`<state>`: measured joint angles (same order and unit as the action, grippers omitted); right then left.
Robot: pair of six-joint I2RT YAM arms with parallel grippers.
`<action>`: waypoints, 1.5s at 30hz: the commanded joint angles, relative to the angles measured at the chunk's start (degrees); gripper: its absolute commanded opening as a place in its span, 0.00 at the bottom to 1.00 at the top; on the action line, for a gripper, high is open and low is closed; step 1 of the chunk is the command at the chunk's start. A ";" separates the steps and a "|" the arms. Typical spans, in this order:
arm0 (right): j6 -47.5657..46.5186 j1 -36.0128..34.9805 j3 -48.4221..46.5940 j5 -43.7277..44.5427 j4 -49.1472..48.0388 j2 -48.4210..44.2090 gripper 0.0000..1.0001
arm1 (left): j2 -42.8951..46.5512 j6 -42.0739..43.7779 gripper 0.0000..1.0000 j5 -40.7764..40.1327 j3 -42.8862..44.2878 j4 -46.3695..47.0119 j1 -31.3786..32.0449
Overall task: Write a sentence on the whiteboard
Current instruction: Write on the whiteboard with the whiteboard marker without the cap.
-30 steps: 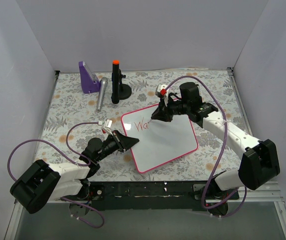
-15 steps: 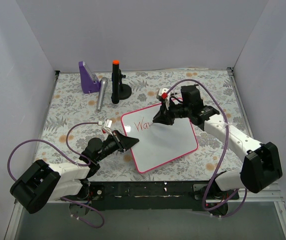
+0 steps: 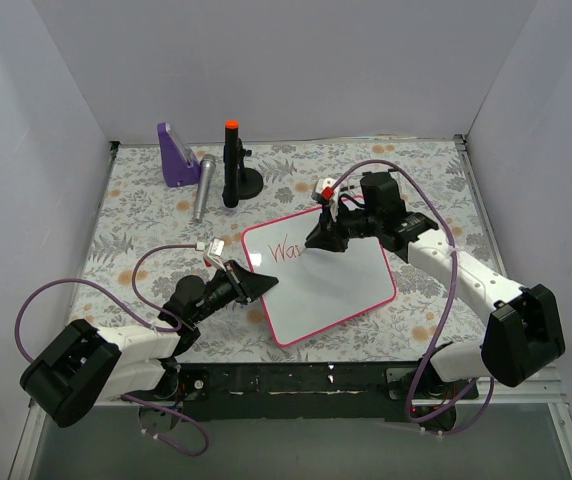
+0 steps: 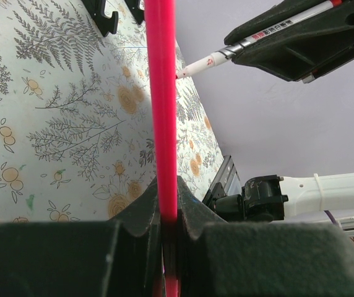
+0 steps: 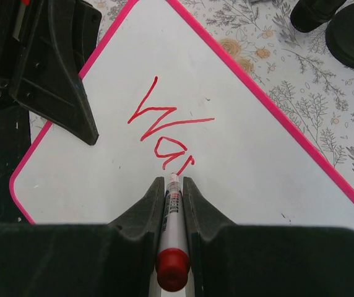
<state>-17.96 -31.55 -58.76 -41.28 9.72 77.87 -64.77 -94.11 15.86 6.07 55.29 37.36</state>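
Whiteboard (image 3: 336,285) is held up above the middle of the floral tabletop (image 3: 126,230), turned a little so that one corner points to the far left. Nearest, the left arm (image 3: 136,345) reaches in from the near left. The left jaws are closed on the board's pink frame (image 4: 163,124) at its near-left edge, holding it up.

Further in, on the far-left part of the board, are the red letters "War" (image 5: 164,133). They are the only part of the sentence written. The right arm (image 3: 466,275) comes from the near right and crosses above the board's far-right corner. The right jaws are clamped around a white marker (image 5: 172,210), whose red cap end points up and back along the arm. The marker's long axis slants down towards the left. Its tip sits at the right end of the "r", either touching the surface or just above it; which one cannot be told.

Blank board opens to the right of the tip and nearer, so the next letters likely call for strokes heading right.

Along the far edge, well apart from the board, stand a purple holder (image 3: 178,155), a silver cylinder (image 3: 202,187) and a black stand (image 3: 234,170).
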 commanded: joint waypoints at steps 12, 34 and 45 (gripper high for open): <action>2.48 2.28 -3.82 6.21 -3.30 1.33 0.01 | 1.58 1.73 0.00 1.02 1.14 5.97 0.69; 2.13 4.66 -1.88 1.37 -3.74 -2.02 0.01 | 1.93 1.91 0.00 1.19 1.05 5.97 0.69; 2.14 4.74 -1.88 0.67 -3.65 0.44 0.01 | 1.67 2.00 0.00 1.54 0.97 6.24 0.60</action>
<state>-15.81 -27.00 -60.10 -40.23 8.01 77.78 -64.79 -93.49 15.88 6.07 55.68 37.63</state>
